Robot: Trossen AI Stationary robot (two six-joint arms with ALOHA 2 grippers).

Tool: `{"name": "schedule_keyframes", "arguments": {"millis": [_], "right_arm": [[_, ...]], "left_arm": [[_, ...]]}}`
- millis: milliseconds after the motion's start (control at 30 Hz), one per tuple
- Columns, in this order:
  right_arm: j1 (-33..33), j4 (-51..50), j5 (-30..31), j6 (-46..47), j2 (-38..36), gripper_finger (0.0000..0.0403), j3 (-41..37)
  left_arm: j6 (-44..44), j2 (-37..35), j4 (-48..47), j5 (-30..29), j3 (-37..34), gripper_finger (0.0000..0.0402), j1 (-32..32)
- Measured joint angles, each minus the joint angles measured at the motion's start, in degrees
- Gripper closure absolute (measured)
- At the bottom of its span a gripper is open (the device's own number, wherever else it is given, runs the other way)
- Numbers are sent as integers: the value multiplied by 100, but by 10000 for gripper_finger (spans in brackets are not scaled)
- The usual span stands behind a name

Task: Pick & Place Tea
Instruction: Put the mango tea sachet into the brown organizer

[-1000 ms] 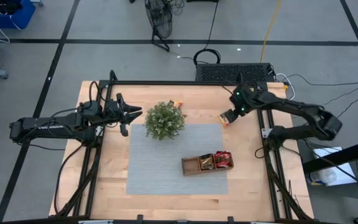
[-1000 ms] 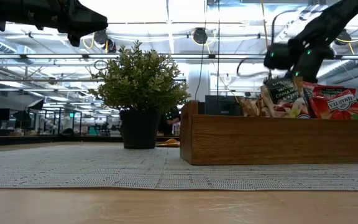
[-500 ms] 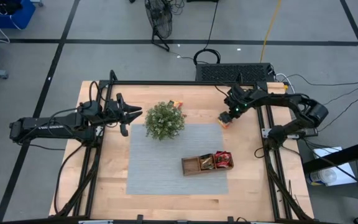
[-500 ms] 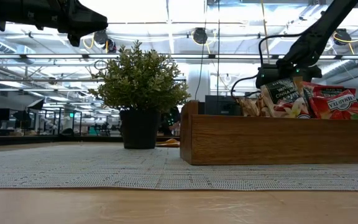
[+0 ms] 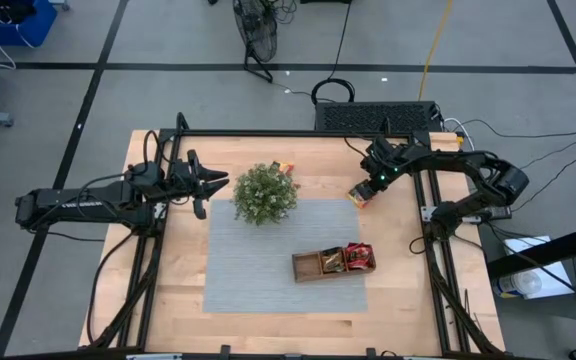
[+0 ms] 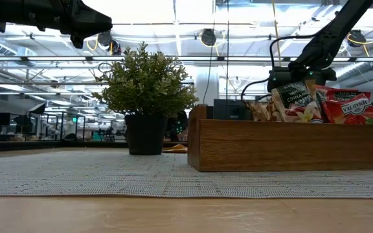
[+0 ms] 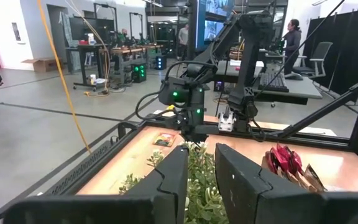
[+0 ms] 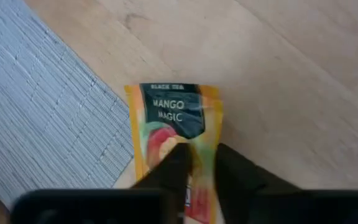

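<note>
Two dark arms over one wooden table [image 5: 168, 300]. Grey woven mat [image 5: 258, 260] at centre. Potted plant [image 5: 265, 192] at the mat's far left corner, a sachet or two [image 5: 286, 166] lying just behind it. Brown wooden tray [image 5: 318, 265] on the mat's right side, red tea sachets [image 5: 358, 257] standing in its right end. Left gripper [image 5: 224, 181] raised just left of the plant, fingers narrowly apart, holding nothing. Right gripper [image 5: 361, 193] down at the mat's far right corner, fingers [image 8: 179, 163] pinched on an orange mango sachet [image 8: 174, 127] lying on bare wood beside the mat edge.
</note>
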Motion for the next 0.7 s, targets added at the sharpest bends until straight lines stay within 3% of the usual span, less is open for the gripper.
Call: {"name": "schedule_keyframes", "arguments": {"millis": [100, 267, 400, 533, 700], "right_arm": [[11, 70, 2, -217, 0, 390, 0], [169, 454, 16, -370, -251, 401, 0], [545, 969, 24, -413, -872, 402, 0], [1376, 1509, 159, -334, -1596, 402, 0], [2907, 2021, 1147, -255, -2106, 403, -2]], "left_arm": [[0, 0, 0, -1, 0, 314, 0], [2, 0, 0, 2, 0, 314, 0], [1, -1, 0, -1, 0, 314, 0], [2, -1, 0, 0, 0, 314, 0], [2, 0, 0, 2, 0, 314, -2]]}}
